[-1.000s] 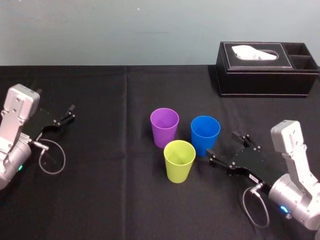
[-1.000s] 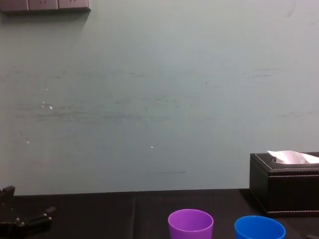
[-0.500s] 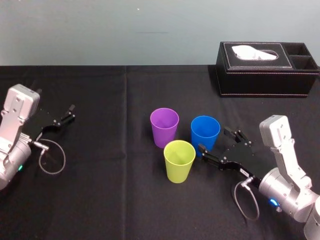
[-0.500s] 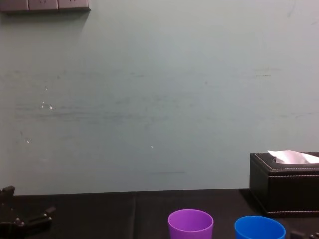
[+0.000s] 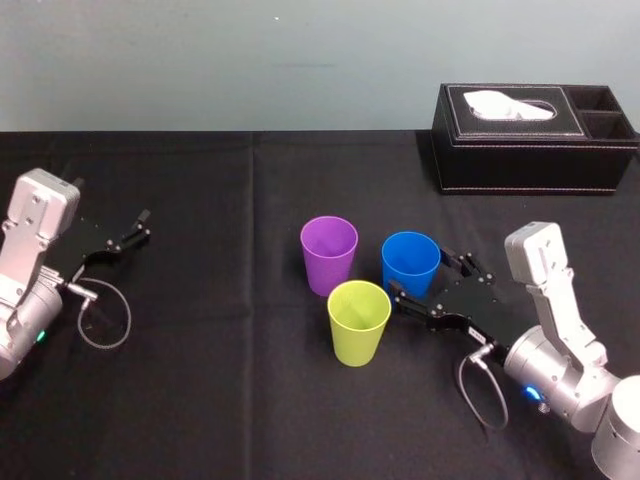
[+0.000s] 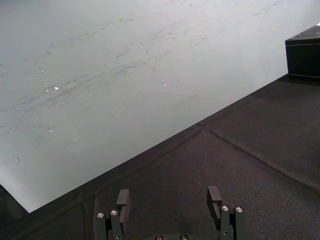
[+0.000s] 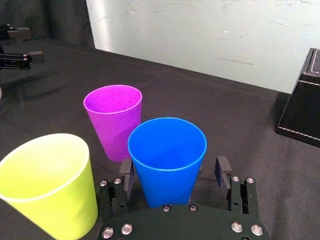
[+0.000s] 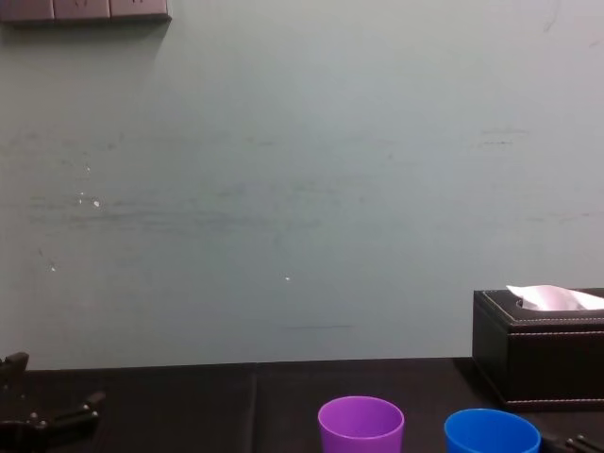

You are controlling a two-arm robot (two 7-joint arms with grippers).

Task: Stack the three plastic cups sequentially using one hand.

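Right tool (image 5: 425, 278): fingers spread, one on each side of the blue cup (image 5: 410, 264), about halfway up its height. In the right wrist view a gap shows between one finger (image 7: 223, 172) and the cup wall; the other finger sits just beside the wall, and contact cannot be confirmed. The cup is not pinched. The tool reaches the cup from its 4 o'clock side in the head view.

Blue cup: upright, mouth up, on the desk (image 5: 220, 380).

Purple cup (image 5: 329, 252): upright at 9 o'clock from the blue cup, near it but apart.

Yellow-green cup (image 5: 358, 321): upright at 7 o'clock from the blue cup, just beside the near finger of the right tool. All three cups stand separately as a close triangle near the desk centre; none is nested in another.

Box (image 5: 530, 140): black, stitched, white tissue at its top slot, at 1 o'clock from the cups, well apart, at the far desk edge.

Left tool (image 6: 169, 197): fingers spread, holding nothing, low over the desk at 9 o'clock from the cups, well apart from them.
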